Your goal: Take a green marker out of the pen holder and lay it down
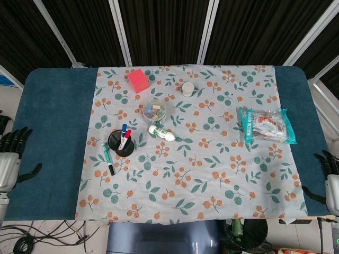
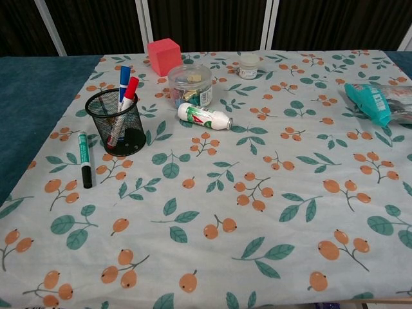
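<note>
The green marker (image 1: 107, 157) (image 2: 84, 158) with a black cap lies flat on the floral cloth, just left of the black mesh pen holder (image 1: 121, 143) (image 2: 118, 122). A blue and a red marker still stand in the holder. My left hand (image 1: 10, 159) shows at the far left edge of the head view, above the table's left edge, fingers spread and holding nothing. At the far right edge my right hand (image 1: 331, 180) hovers above the table's edge, fingers apart and empty. Neither hand appears in the chest view.
A pink cube (image 1: 137, 80), a clear jar of clips (image 1: 156, 110), a small white jar (image 1: 188, 88) and a lying white bottle (image 1: 161, 133) sit behind and right of the holder. A teal snack packet (image 1: 267, 125) lies at the right.
</note>
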{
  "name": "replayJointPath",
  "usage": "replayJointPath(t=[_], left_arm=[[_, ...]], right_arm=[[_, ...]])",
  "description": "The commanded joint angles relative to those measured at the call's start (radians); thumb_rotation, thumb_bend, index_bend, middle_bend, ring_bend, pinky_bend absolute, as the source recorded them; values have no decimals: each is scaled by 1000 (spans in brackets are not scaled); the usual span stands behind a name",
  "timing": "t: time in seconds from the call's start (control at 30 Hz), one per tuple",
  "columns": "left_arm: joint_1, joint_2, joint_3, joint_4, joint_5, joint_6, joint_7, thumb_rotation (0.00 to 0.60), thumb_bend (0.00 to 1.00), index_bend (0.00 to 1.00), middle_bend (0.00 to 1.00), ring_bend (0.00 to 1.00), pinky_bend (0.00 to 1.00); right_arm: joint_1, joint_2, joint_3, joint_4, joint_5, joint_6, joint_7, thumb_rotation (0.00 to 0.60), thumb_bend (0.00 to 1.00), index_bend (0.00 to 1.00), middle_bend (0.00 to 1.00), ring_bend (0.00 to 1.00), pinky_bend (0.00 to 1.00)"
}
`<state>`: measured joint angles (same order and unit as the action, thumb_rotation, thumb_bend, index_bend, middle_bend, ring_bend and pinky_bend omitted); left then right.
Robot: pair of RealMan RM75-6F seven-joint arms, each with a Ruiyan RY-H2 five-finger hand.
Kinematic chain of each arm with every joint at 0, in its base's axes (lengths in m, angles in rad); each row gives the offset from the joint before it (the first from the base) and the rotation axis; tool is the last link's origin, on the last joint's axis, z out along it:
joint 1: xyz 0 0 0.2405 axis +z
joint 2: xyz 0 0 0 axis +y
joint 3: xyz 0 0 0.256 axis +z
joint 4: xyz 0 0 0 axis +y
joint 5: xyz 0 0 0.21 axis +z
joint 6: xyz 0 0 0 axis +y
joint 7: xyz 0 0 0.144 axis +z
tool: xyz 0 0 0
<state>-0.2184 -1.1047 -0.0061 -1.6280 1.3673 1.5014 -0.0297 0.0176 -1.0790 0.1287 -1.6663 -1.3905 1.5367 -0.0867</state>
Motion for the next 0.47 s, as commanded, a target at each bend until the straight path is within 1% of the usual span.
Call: replayJointPath(t=[0.03,0.17,0.33,0.47], left_arm=[[45,-2,4,44,-6,8,-48,600,220,0,38,0,37],[64,14,-6,24,11,30,-83,600,220,0,38,0,36],[73,34,-16,17,2,11,-104,600,220,0,38,0,37],[82,44,-23,10,-1,5,-106,600,220,12,38,0,37]], right_arm=[[1,-1,-1,2,-1,-2,-1,600,0,200,140,245,244],[7,3,-12,0,-21,-14,5,600,0,200,140,245,244],[21,-10,-30,19,-71,-25,24,600,0,200,140,245,244],[25,-19,-38,21,-87,-30,27,600,0,200,140,245,244]])
